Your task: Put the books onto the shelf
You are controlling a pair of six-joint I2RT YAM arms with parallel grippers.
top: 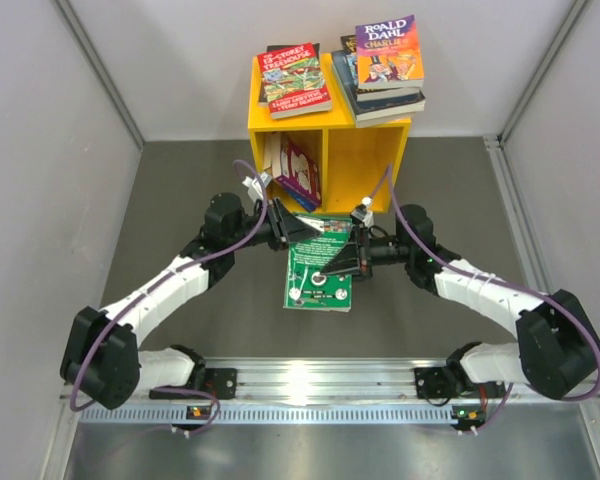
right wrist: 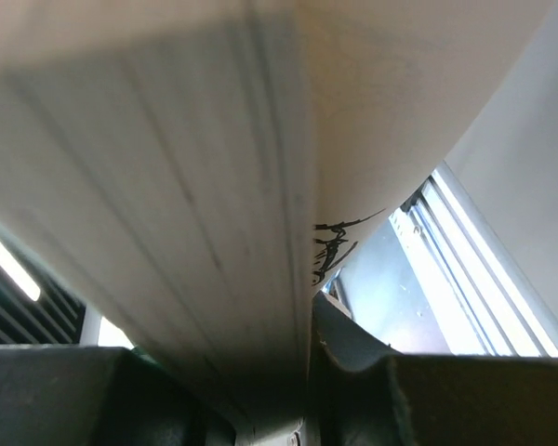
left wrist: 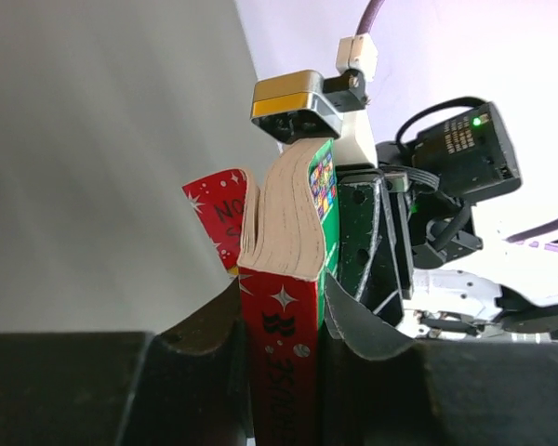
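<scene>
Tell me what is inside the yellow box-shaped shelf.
In the left compartment of the yellow box-shaped shelf, a purple book, a blue one and a pale one lean upright. The right compartment shows only yellow walls; its lower front is covered by the right arm.

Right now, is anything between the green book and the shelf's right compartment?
Yes, the right claw is. The green book, held by the left claw and right claw, is just before the shelf, whose right compartment looks empty; the left one holds leaning books.
</scene>
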